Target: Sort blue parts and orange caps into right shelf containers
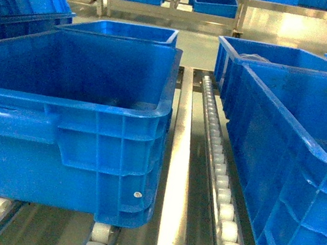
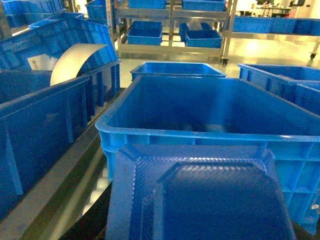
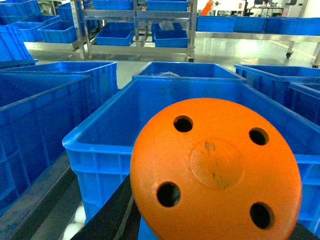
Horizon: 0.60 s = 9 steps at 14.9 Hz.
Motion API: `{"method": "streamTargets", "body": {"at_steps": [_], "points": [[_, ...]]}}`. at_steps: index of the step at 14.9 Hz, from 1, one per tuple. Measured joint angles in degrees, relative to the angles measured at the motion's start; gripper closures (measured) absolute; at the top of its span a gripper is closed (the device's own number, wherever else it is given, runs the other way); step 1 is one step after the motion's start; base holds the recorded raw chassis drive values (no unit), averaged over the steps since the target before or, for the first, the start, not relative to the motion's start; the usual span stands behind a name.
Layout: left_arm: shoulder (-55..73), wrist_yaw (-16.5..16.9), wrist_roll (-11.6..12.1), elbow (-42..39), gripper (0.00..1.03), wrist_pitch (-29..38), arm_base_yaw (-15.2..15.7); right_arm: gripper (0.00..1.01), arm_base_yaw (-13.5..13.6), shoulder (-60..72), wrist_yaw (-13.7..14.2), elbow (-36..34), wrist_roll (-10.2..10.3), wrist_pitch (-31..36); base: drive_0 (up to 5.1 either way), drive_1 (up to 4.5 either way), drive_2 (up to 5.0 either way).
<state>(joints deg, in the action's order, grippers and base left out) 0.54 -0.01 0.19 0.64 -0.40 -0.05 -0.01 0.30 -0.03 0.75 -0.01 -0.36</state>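
Right wrist: round orange cap (image 3: 216, 172), four holes, covers lower middle of view; left: ribbed blue part (image 2: 200, 195). Ribbed crates (image 1: 67, 120). Jaw state unclear.

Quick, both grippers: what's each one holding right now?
Left gripper: not visible; a dark blue angular ridged plastic part covers the bottom middle of its wrist view, apparently held.
Right gripper: not visible; a round orange four-holed cap, apparently held.

A roller conveyor rack (image 1: 177, 162) carries the load, with lanes of white rollers (image 1: 221, 197) and metal rails between them. Large blue crates (image 1: 67, 120) sit directly on the rollers in two lanes, one (image 1: 295, 174) on the right, further crates (image 1: 125, 30) behind each. Lanes are apart.
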Motion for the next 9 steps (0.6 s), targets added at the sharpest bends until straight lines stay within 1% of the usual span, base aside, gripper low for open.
{"method": "streamTargets", "body": {"at_steps": [9], "points": [[0.0, 0.0, 0.0, 0.0, 0.6, 0.0, 0.0, 0.57, 0.0, 0.0, 0.0, 0.0, 0.0, 0.0, 0.0, 0.0, 0.0]]}}
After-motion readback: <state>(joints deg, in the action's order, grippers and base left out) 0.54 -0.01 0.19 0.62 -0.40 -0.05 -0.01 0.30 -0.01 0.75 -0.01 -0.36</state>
